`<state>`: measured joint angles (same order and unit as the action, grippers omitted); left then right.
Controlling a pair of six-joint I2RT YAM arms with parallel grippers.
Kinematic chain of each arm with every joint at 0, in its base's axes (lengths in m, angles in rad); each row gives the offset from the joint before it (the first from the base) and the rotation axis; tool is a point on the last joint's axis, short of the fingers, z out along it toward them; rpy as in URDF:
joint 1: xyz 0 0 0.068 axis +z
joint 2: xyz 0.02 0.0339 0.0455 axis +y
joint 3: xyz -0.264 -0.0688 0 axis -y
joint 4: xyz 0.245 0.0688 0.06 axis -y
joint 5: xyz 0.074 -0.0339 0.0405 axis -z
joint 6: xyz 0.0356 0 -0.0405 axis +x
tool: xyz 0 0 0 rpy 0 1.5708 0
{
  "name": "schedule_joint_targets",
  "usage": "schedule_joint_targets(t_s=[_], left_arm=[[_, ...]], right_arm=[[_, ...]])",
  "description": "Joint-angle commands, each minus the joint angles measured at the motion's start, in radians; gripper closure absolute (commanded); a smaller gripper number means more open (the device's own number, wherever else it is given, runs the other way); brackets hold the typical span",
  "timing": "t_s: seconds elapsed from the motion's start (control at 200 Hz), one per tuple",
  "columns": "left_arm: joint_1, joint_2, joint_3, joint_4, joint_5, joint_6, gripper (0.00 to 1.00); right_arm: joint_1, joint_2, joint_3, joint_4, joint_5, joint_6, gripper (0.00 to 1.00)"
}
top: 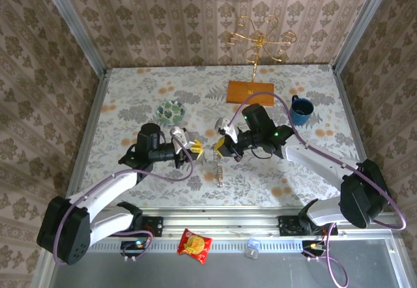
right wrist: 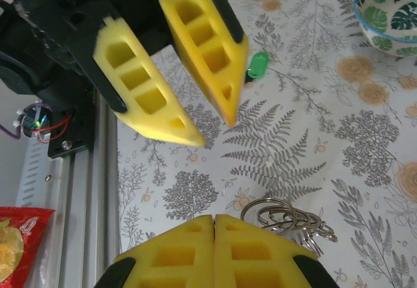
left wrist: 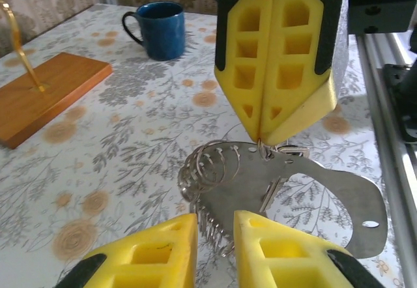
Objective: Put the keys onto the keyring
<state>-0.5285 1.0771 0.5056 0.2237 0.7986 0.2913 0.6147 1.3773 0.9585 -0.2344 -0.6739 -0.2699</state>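
Note:
My right gripper [top: 218,148] [right wrist: 214,219] is shut, and in the left wrist view its yellow fingertips [left wrist: 270,115] pinch a small wire ring at the top of the keyring [left wrist: 339,203], a flat grey loop hanging well above the table. A cluster of wire rings [left wrist: 205,167] [right wrist: 287,213] and thin silver keys [left wrist: 215,226] [top: 219,171] dangles from it. My left gripper [top: 189,146] [left wrist: 215,249] faces it with a narrow gap between its fingers; the keys hang just beyond that gap, untouched. A green-headed piece [right wrist: 258,64] lies on the table behind the left gripper.
A blue mug [top: 301,110] [left wrist: 158,28] and a wooden base [top: 249,91] [left wrist: 45,92] with a gold stand sit at the back. The patterned bowl [top: 171,111] [right wrist: 391,8] is back left. A red snack packet [top: 195,245] lies past the metal rail [left wrist: 391,105].

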Motion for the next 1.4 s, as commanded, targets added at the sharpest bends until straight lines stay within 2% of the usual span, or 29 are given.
schedule_joint_targets(t_s=[0.0,0.44,0.93,1.235,1.395], left_arm=[[-0.011,0.034,0.046,0.047,0.102,0.040,0.78],[-0.039,0.136,0.062,0.112,0.221,0.000,0.79],[-0.050,0.144,0.049,0.070,0.173,0.006,0.78],[-0.051,0.144,0.041,0.071,0.180,-0.008,0.86],[-0.053,0.145,0.030,0.105,0.193,-0.039,0.85]], right_arm=[[-0.003,0.006,0.041,0.007,-0.079,-0.035,1.00],[0.016,0.040,0.058,0.019,-0.066,-0.038,1.00],[0.031,0.020,0.055,0.035,-0.076,-0.032,1.00],[0.031,0.020,0.047,0.046,-0.076,-0.028,1.00],[0.033,0.020,0.045,0.064,-0.085,-0.014,1.00]])
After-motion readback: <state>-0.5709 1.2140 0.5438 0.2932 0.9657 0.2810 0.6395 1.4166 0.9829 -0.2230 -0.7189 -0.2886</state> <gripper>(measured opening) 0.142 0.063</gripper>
